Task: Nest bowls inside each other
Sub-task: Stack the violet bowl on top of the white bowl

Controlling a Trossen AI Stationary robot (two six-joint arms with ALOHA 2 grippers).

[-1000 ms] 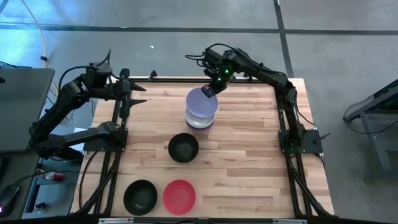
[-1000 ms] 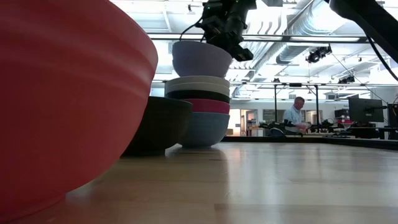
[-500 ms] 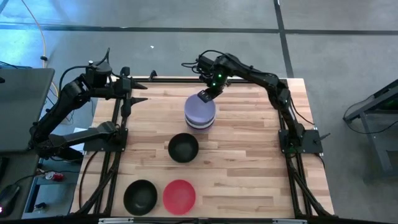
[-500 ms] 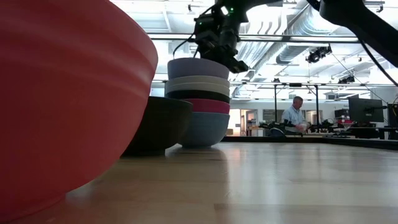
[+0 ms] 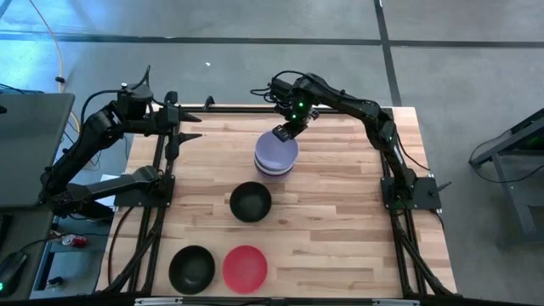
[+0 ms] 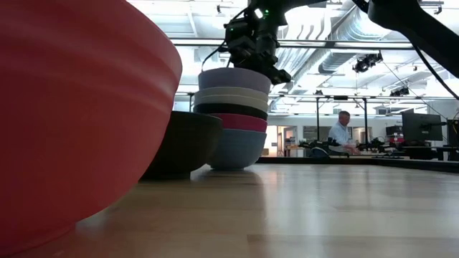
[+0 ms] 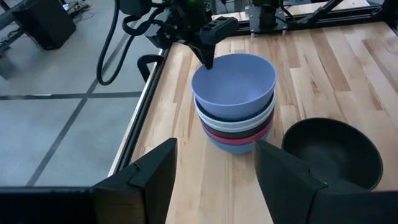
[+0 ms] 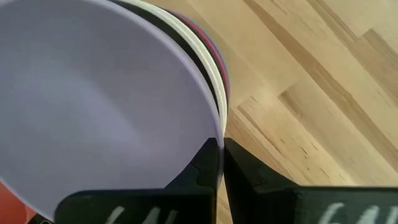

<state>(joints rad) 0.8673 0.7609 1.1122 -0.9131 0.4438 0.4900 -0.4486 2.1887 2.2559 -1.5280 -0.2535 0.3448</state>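
Desk (image 5: 340, 221) — pale wooden planks, carrying every item below.

Left arm — parked at the desk's 10 o'clock corner. Left tool (image 5: 189, 129) has its fingers apart and holds nothing; it waits well clear of the bowls.

Right arm — reaches in from the 3 o'clock side to the far centre. Right tool (image 5: 283, 132) is pinched together on the far rim of the lavender bowl (image 5: 275, 150); in the right wrist view the fingers (image 8: 208, 163) meet over the rim edge.

Stack of bowls (image 6: 231, 118) — at 12 o'clock from desk centre. Lavender on top, then white, black, magenta, blue at the base; the lavender bowl looks seated in the one beneath, slightly tilted perhaps.

Loose bowls, all upright:
- black bowl (image 5: 251, 201) — desk centre, just at 6 o'clock of the stack.
- second black bowl (image 5: 192, 269) — near edge, 7 o'clock.
- red bowl (image 5: 245, 267) — near edge, just beside the second black bowl.

Governing relation: the lavender bowl rests on the stack, its rim still in the right tool, its opening upward, its axis in line with the stack. Release looks like the step in hand. The centre black bowl lies about midway between the arms.
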